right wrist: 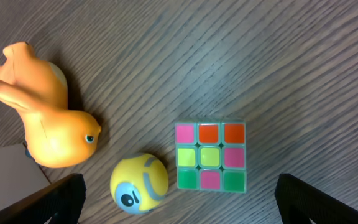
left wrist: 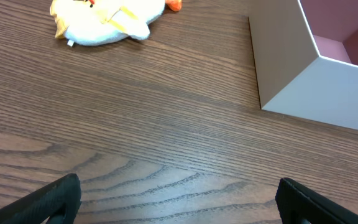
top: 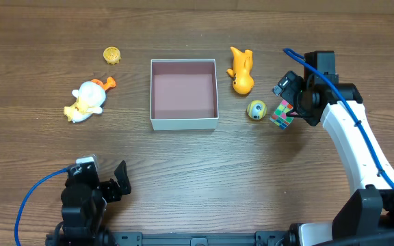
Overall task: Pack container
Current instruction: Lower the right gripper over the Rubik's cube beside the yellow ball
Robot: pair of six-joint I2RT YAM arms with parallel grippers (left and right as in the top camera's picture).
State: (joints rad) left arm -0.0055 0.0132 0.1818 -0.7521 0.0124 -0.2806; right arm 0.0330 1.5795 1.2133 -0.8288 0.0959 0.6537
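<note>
- Your container (top: 183, 124) is sitting mid-tabletop, toward the far edge
- Your left end effector (top: 113, 182) is hovering by the near edge, fingers spread wide, gripping nothing
- Your right end effector (top: 289, 101) is hanging open toward the right edge, over the colour cube (right wrist: 210, 155), with the yellow ball (right wrist: 138, 183) and orange toy (right wrist: 48, 124) lying beside it

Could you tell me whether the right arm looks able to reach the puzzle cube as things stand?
Probably yes: the right claw hangs open above the puzzle cube, nothing covering it. The yellow ball close beside it might get caught too.
</note>
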